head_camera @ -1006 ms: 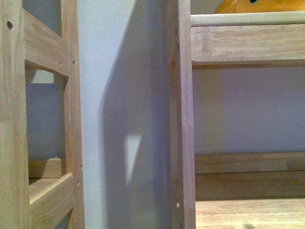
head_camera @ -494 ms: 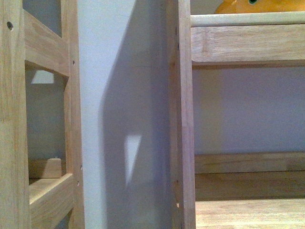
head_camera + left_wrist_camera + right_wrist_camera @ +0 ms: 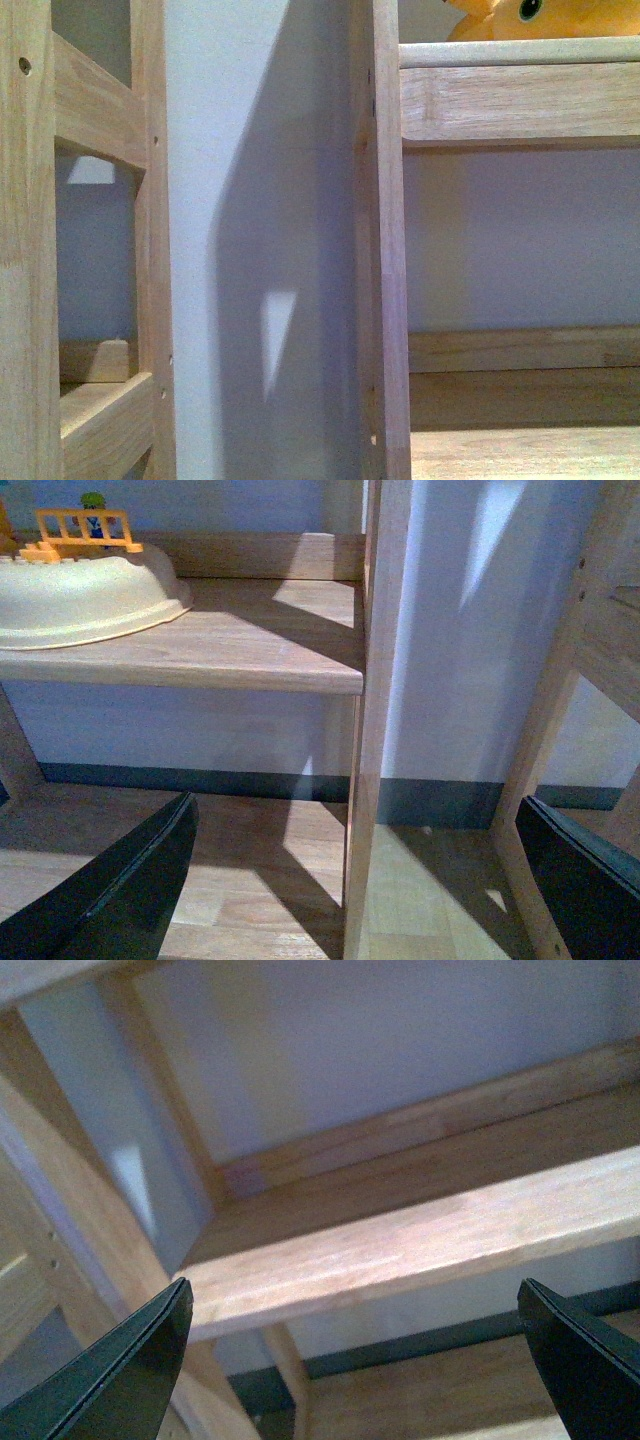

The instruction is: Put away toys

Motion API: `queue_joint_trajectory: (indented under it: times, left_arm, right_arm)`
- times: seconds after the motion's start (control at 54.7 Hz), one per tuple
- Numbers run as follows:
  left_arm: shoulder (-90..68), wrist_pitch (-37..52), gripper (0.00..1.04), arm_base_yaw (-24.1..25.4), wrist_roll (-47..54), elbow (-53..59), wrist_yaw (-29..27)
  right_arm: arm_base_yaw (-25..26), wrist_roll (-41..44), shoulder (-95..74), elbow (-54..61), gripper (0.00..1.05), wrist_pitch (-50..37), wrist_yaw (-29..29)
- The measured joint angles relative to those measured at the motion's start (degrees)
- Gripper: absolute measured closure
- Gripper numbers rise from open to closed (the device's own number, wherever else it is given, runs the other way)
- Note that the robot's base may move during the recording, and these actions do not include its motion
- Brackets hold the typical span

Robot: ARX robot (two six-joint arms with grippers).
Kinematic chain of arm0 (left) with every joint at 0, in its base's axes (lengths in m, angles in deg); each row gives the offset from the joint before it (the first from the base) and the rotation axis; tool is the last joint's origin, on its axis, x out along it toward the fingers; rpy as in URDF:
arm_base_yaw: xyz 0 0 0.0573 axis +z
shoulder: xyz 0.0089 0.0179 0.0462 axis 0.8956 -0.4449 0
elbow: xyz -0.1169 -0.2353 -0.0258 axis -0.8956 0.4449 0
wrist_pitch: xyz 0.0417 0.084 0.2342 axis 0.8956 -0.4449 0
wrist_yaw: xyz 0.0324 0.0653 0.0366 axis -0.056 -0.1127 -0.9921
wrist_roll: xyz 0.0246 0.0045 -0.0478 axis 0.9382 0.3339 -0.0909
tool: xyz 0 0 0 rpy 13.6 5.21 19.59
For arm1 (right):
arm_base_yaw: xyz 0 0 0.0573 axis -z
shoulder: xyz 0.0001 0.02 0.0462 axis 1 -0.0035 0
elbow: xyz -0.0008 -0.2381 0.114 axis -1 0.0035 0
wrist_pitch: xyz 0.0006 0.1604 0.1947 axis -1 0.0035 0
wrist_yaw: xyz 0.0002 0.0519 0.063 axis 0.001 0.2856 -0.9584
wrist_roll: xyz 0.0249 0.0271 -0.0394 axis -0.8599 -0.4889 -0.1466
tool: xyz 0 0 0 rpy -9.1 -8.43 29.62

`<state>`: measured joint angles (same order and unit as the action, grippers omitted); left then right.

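Observation:
The orange-yellow plush toy (image 3: 540, 20) lies on the upper wooden shelf (image 3: 520, 90) at the top right of the front view; only its lower part and one dark eye show. Neither gripper shows in the front view. My left gripper (image 3: 365, 880) is open and empty, its dark fingers (image 3: 120, 890) wide apart in front of a shelf post (image 3: 372, 730). My right gripper (image 3: 355, 1360) is open and empty, its fingers (image 3: 110, 1380) spread below a lower shelf board (image 3: 420, 1240). The plush shows in neither wrist view.
A second wooden frame (image 3: 90, 250) stands at the left, with white wall between the frames. In the left wrist view a cream bowl-like toy (image 3: 85, 595) with a small orange fence (image 3: 85, 530) sits on a low shelf (image 3: 250, 650). Wooden floor (image 3: 250, 880) lies below.
The view has shifted a little: the shelf sits slightly lower in the picture and more of the plush, with its eye, now shows at the top.

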<state>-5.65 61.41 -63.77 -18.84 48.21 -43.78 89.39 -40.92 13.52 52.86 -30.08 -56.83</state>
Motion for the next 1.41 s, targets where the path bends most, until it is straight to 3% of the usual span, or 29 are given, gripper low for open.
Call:
queue_joint_trajectory:
  times: [0.256,0.64,0.731,0.823,0.914,1.061,1.207,1.335,1.408]
  left_arm:
    - [0.00,0.02,0.06,0.00,0.00,0.00,0.00]
    - [0.00,0.02,0.06,0.00,0.00,0.00,0.00]
    - [0.00,0.02,0.06,0.00,0.00,0.00,0.00]
    - [0.00,0.00,0.06,0.00,0.00,0.00,0.00]
    - [0.00,0.00,0.06,-0.02,0.00,0.00,-0.02]
    - [0.00,0.02,0.06,0.00,0.00,0.00,0.00]
    - [0.00,0.02,0.06,0.00,0.00,0.00,0.00]
    - [0.00,0.02,0.06,0.00,0.00,0.00,-0.02]
    - [0.00,0.02,0.06,0.00,0.00,0.00,0.00]
  right_arm:
    - [-1.27,-0.79,-3.26,5.46,0.07,-3.28,-5.57]
    - [-0.83,-0.76,-5.97,6.36,0.07,-1.88,-7.65]
    - [0.09,7.72,-5.25,8.15,0.22,-6.32,-2.58]
    - [0.31,13.07,-4.02,8.68,0.37,-5.99,-2.38]
    - [0.31,14.95,-2.73,8.68,0.49,-5.03,-2.36]
    - [0.31,16.39,-0.04,8.68,0.79,-2.27,-2.34]
    - [0.31,16.96,1.62,8.68,1.01,-0.52,-2.34]
    - [0.31,17.16,8.96,8.68,1.01,8.55,-2.32]
    - [0.31,17.18,11.17,8.68,1.01,9.51,-2.29]
